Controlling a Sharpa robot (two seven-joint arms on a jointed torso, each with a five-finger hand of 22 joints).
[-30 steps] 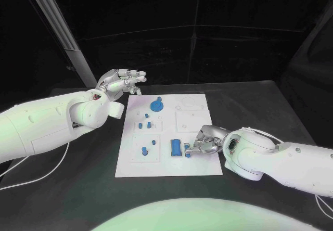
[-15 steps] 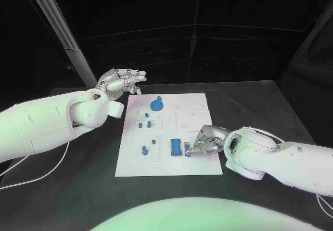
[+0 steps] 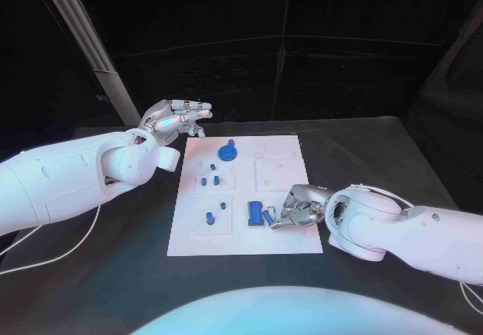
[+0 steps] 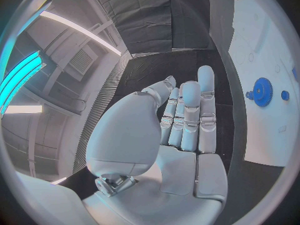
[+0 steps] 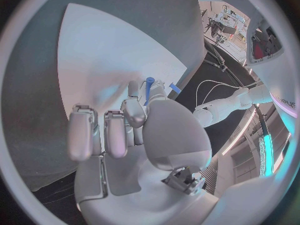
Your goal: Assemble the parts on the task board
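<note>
The white task board (image 3: 285,157) lies in the middle of the table. On it stand a blue gear (image 3: 228,151), several small blue pegs (image 3: 209,218) and a blue block (image 3: 255,213). My right hand (image 3: 295,209) rests low over the board's near right part and pinches a thin blue part (image 3: 269,217), tilted, right beside the block. In the right wrist view that blue part (image 5: 149,82) sticks out past the fingertips (image 5: 133,90). My left hand (image 3: 181,116) hovers beyond the board's far left corner, fingers stretched out and holding nothing. The left wrist view also shows the gear (image 4: 263,91).
A grey post (image 3: 99,63) rises behind my left hand. Bare black table (image 3: 373,150) lies to the right of the board and in front of it. A white cable (image 3: 61,244) runs under my left arm.
The thin blue part in my right hand now stands tilted and higher against the blue block; the hand shifted slightly. My left hand has stayed in place.
</note>
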